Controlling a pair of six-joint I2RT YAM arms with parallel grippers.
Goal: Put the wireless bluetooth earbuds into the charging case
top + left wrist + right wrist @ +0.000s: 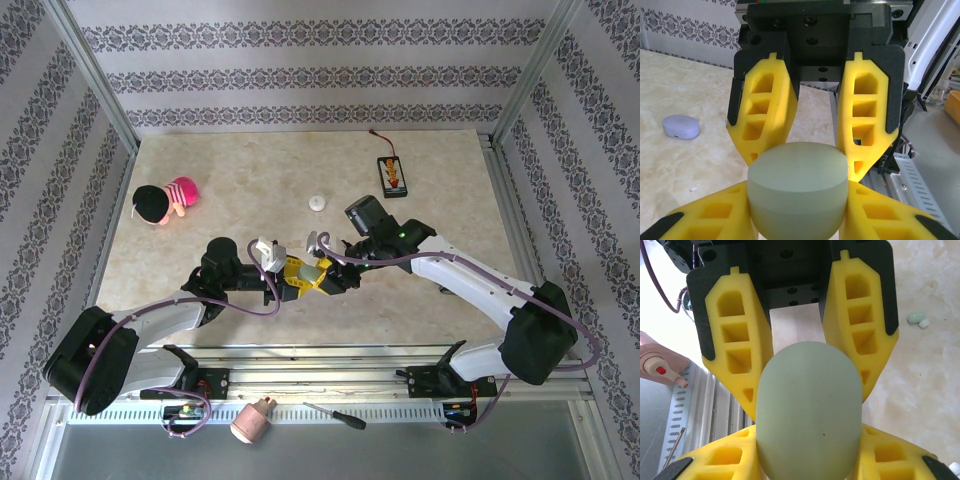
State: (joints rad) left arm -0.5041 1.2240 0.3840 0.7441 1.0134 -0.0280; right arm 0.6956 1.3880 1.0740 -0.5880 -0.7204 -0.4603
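A pale green charging case [797, 187] hangs above the table, gripped from one side. My left gripper [797, 200] is part open around it, its yellow fingers [700, 220] beside the lower flanks. My right gripper [809, 440] is shut on the same case [809, 415] from the opposite end. Seen from above, the two grippers [298, 280] [326, 277] meet nose to nose near the table's front middle. Two tiny earbuds, one pale green [916, 318] and one whitish [923, 324], lie side by side on the table beyond the right gripper.
A lavender case [681, 126] rests on the marble top. A small whitish round piece [318, 203] lies mid-table, a black device with a cable [392, 174] at the back, a plush toy [165, 201] at the left. A screwdriver [335, 415] lies on the front rail.
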